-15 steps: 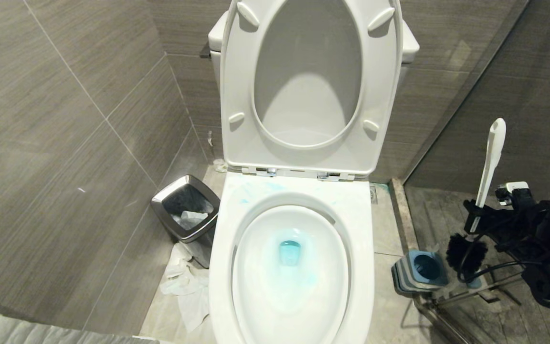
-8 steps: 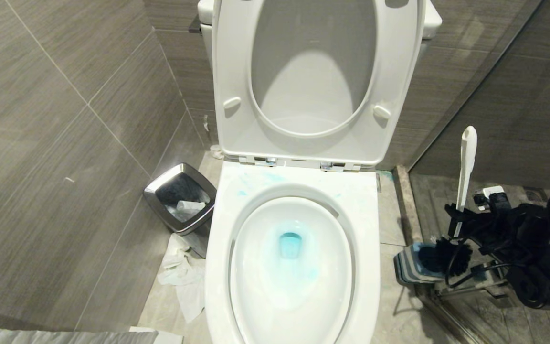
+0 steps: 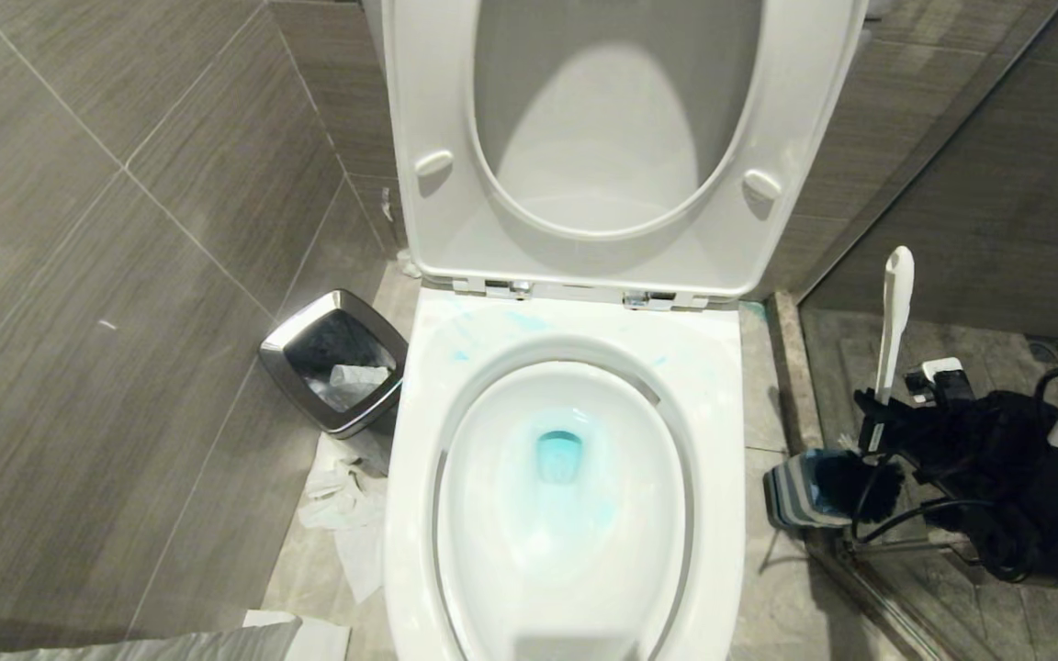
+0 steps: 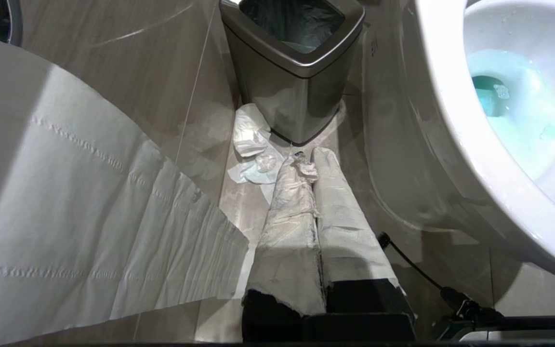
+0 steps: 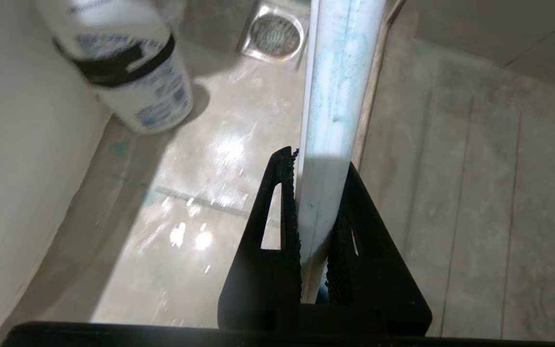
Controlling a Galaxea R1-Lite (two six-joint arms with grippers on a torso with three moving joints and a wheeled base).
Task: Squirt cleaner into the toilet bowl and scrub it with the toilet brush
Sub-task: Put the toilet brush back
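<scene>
My right gripper (image 3: 871, 418) is clamped on the toilet brush (image 3: 893, 317) handle; I'd sink the bristles squarely into the blue holder (image 3: 800, 496), keeping the handle upright.

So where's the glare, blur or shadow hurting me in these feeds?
Right wrist view: bottle motion-blurred, glare on wet floor, toilet brush handle sharp in the right gripper. Left wrist view: bright paper sheet. Head view: soft shadow inside the raised lid.

The large glossy white ceramic toilet bowl (image 3: 566, 514) sits centre. The small chrome-rimmed square bin (image 3: 334, 363) stands to its left, crumpled white paper (image 3: 341, 509) just nearer. Right, the small square blue holder (image 3: 804, 496) sits by the long white plastic toilet brush (image 3: 893, 321) in my right gripper.
</scene>
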